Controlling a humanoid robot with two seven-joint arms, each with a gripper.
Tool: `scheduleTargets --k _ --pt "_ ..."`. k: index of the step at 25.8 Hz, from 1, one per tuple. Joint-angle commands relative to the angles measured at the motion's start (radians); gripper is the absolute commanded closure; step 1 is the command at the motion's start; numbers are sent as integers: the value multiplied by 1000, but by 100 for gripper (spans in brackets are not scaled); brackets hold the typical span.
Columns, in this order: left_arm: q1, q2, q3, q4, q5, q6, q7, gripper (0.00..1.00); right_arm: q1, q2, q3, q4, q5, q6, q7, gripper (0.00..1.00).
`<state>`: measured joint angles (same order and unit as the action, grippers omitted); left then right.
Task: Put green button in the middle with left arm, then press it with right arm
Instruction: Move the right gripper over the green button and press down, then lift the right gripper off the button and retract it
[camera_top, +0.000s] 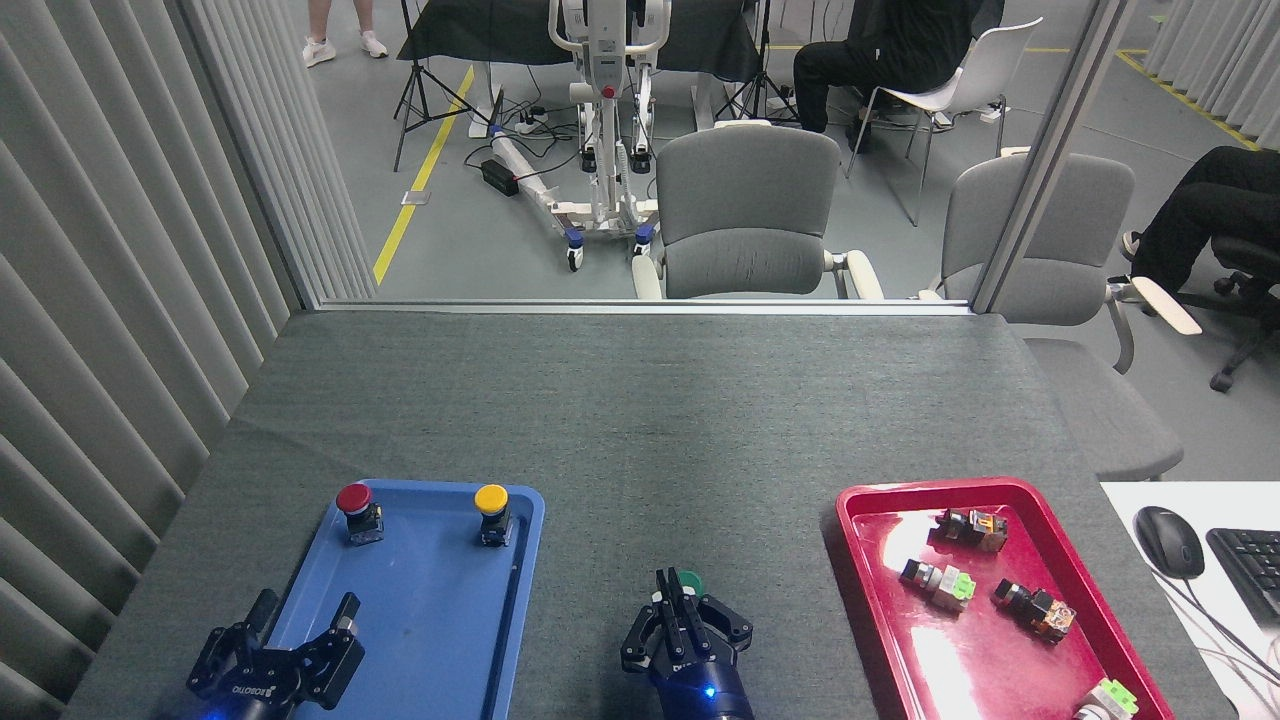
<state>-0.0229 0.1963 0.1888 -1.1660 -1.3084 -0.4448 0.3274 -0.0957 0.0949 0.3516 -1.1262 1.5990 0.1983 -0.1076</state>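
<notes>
Green button sits mid-bench between the blue tray and red tray, right end effector just beside it, fingers together. Left end effector hangs spread over the blue tray. An off-centre press could tip the button.

the button sits on the bench just beyond the right gripper, between two trays; the left gripper hangs over the left tray.
</notes>
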Motion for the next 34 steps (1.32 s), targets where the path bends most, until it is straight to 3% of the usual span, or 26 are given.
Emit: scheduleTargets --k 1,9,11,14,18,20,26,31,34 --pt "0 0 -2 0 0 0 -1 1 1 0 4 -7 -1 21 -3 83" --pt "0 0 -2 0 1 -5 -1 1 1 0 18 -87 -1 53 -55 80" --pt "0 0 -2 0 0 -5 -1 1 1 0 18 -121 -1 75 -52 74" --pt "0 0 -2 -1 0 -6 -2 1 -1 -3 18 -176 -1 99 -52 42" --pt "0 -2 -2 -1 1 -8 -2 1 8 -14 7 -228 -1 113 -52 13" --pt "0 -2 -2 0 1 -8 -2 1 19 -23 0 -247 -1 115 -52 5" --pt "1 2 -2 -8 0 -11 -2 1 122 -73 -89 -348 -8 72 -53 2" --pt "0 2 0 -14 0 -41 -2 1 172 -133 -164 -382 -93 41 -53 2" --pt "-2 0 0 -14 0 -48 -2 1 192 -141 -175 -389 -102 35 -55 2"
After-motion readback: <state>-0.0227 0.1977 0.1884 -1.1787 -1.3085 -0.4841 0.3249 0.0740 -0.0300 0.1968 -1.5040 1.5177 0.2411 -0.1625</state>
